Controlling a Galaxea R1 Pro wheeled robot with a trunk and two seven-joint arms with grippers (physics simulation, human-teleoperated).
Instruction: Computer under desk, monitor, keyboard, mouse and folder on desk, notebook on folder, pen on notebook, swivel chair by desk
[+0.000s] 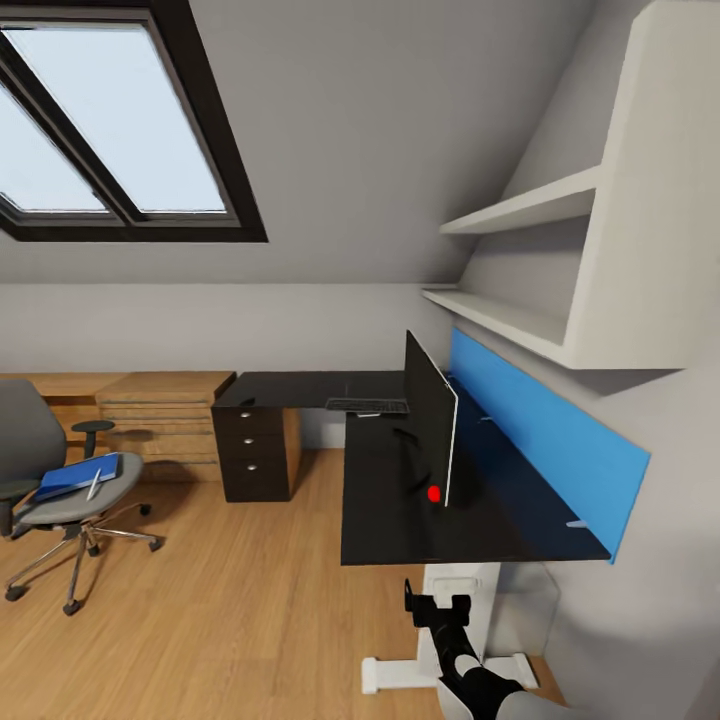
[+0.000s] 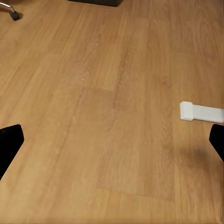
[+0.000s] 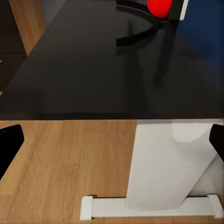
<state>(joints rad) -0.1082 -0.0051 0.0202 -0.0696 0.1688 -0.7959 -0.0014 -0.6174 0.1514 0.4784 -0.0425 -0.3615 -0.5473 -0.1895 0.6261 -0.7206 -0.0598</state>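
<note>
Folder (image 1: 78,473), flat bright blue, lies on grey upholstered swivel chair (image 1: 55,500).

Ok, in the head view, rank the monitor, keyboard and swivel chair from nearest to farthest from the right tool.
1. Monitor: on the desk, just beyond the right tool.
2. Keyboard: farther back on the desk, past the monitor.
3. Swivel chair: far across the floor on the left, carrying the folder.

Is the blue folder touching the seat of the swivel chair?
Touching. In the head view the folder lies flat on the grey seat of the swivel chair, with no gap under it.
</note>
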